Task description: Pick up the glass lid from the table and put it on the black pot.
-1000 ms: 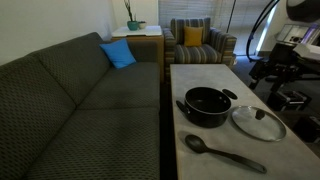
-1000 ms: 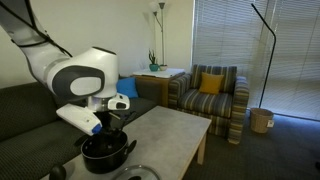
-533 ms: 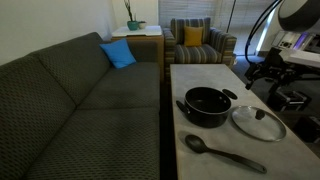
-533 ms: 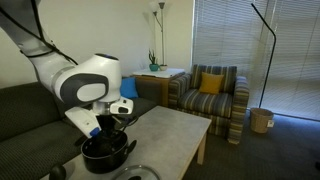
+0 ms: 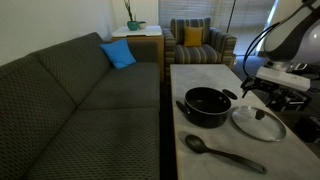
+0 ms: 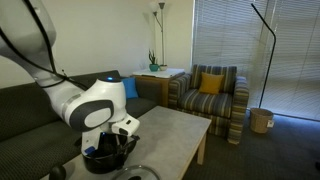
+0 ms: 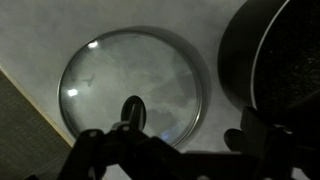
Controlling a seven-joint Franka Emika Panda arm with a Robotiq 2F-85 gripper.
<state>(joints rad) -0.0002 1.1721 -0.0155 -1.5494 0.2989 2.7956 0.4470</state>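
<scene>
Exterior view: the long, light grey stone-look tabletop, beside a dark grey sofa, bears the wide black pot, with the round clear glass lid lying flat just beside it. Wrist view: the claw is spread wide and empty above the lid.

Arm bent over, tool pointing down with its jaws spread wide

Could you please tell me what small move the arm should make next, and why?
Probably lower the tool toward the glass lid, shifting sideways so the knob sits between its fingers. The lid lies flat on the table beside the black pot, not yet grasped. The tool looks open above it, with the knob off toward one finger.
</scene>
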